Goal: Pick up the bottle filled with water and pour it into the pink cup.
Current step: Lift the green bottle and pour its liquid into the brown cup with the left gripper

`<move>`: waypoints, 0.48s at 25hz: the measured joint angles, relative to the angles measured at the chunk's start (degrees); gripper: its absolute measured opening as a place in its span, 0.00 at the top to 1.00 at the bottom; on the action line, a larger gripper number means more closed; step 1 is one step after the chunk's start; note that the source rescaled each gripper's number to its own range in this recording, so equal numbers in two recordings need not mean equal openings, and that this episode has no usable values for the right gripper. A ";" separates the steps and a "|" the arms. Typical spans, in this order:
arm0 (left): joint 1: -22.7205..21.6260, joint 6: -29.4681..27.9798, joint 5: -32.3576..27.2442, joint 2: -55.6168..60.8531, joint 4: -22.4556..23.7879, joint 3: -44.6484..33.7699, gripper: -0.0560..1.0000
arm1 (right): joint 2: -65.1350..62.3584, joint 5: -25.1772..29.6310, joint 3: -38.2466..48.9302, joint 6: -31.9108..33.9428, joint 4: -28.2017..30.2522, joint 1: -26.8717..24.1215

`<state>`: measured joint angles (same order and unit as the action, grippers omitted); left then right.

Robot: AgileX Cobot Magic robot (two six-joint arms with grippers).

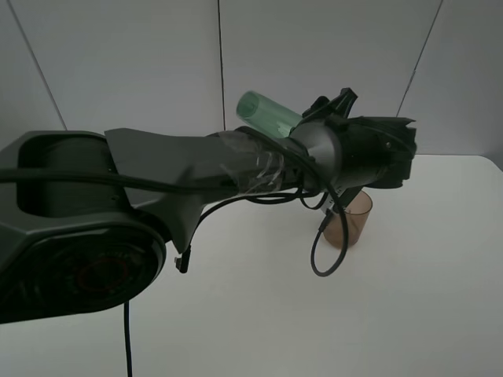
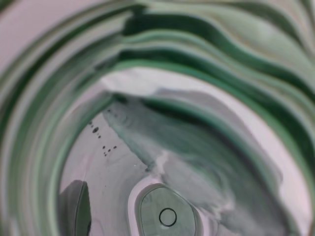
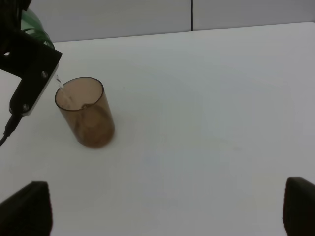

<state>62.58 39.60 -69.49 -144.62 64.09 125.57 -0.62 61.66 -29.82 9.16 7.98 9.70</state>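
Exterior high view: the bottle [image 1: 267,114] is held clamped in the left gripper [image 1: 369,153], tilted steeply, with its base raised toward the far left. The pink cup [image 1: 354,220] is stood upright on the table [image 1: 440,298], right of centre, directly below that gripper. A thin stream of water [image 3: 60,84] is seen entering the cup (right wrist view). The jaws of the right gripper [image 3: 162,209] are spread wide apart.

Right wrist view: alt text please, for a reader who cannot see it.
A thin stream of water runs into the upright pink cup on the white table, coming from beside the left arm's black hardware, with the green bottle just visible behind it. The right gripper is open and empty, its fingers wide apart.
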 joint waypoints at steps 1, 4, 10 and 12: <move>0.00 0.07 0.00 0.00 0.06 0.00 0.94 | 0.00 0.00 0.00 0.00 0.00 0.00; 0.00 0.12 0.00 0.00 0.20 0.00 0.94 | 0.00 0.00 0.00 0.00 0.00 0.00; 0.00 0.80 0.00 0.00 0.58 0.00 0.94 | 0.00 0.00 0.00 0.00 0.00 0.00; 0.00 1.18 0.00 0.00 0.69 0.00 0.94 | 0.00 0.00 0.00 0.00 0.00 0.00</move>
<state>62.58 40.78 -69.49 -144.62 64.78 125.57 -0.62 61.66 -29.82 9.16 7.98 9.70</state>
